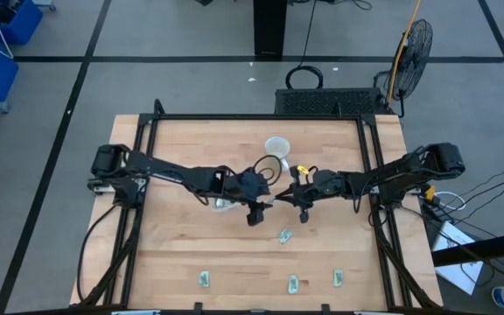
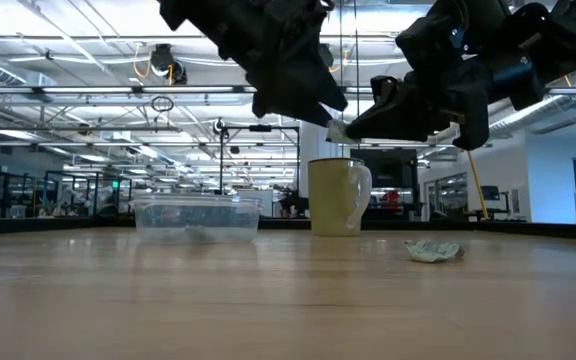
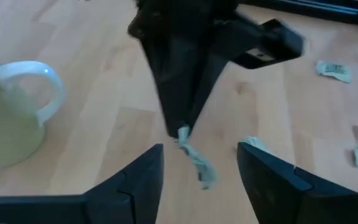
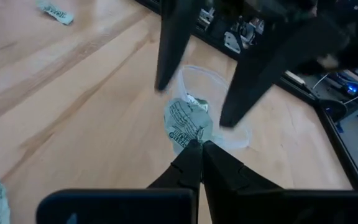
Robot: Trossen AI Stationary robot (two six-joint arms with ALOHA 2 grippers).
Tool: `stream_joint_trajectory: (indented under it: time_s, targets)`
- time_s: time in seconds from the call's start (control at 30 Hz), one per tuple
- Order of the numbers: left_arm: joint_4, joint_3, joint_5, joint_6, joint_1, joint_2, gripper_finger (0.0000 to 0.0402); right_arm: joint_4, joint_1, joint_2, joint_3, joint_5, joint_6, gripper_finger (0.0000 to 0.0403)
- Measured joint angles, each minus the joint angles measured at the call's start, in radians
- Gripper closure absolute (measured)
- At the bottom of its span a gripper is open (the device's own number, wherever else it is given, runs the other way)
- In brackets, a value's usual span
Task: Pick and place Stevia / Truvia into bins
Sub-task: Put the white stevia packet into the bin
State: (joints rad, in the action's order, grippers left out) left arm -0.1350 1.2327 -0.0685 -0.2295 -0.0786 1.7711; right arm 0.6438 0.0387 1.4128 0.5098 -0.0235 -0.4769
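Note:
My right gripper (image 4: 197,149) is shut on a pale green and white sweetener packet (image 4: 188,123), lifted above the table's middle. My left gripper (image 3: 201,177) is open right in front of it; its fingers stand on either side of the hanging packet (image 3: 196,163) without touching it. In the low view the packet (image 2: 338,129) shows between the two gripper tips. The clear oval bin (image 2: 198,215) sits on the table below the left arm, also visible as the bin (image 4: 205,74). Other packets lie flat on the table: one (image 1: 284,234) near the middle, three along the near edge (image 1: 293,283). My right gripper pinches the packet by one end (image 3: 182,132) between its two fingertips (image 4: 190,155). The packet is lifted clear of the table. It is crumpled and hangs from the fingertips toward my left gripper.
A white mug (image 2: 338,195) with a handle stands upright just beyond the grippers, toward the far edge, also seen as the mug (image 3: 11,109). A crumpled packet (image 2: 433,250) lies right of it. Black frame rails (image 1: 374,175) border the wooden table. Bare wood lies left and near.

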Motion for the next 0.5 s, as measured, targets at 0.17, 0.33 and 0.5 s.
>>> stream_joint_trajectory:
  time_s: [0.17, 0.33, 0.5]
  targets:
    - [-0.006, 0.0, -0.001, 0.0, 0.014, 0.018, 0.0203, 0.002, 0.0, 0.0, 0.0, 0.002, -0.009, 0.0399]
    - [-0.002, 0.0, 0.0, 0.022, 0.012, 0.017, 0.0269, 0.003, 0.0, 0.0, 0.0, 0.002, -0.015, 0.0399]
    - [-0.005, 0.0, 0.0, 0.04, 0.013, 0.017, 0.036, 0.008, 0.0, 0.0, 0.0, 0.002, -0.01, 0.0399]
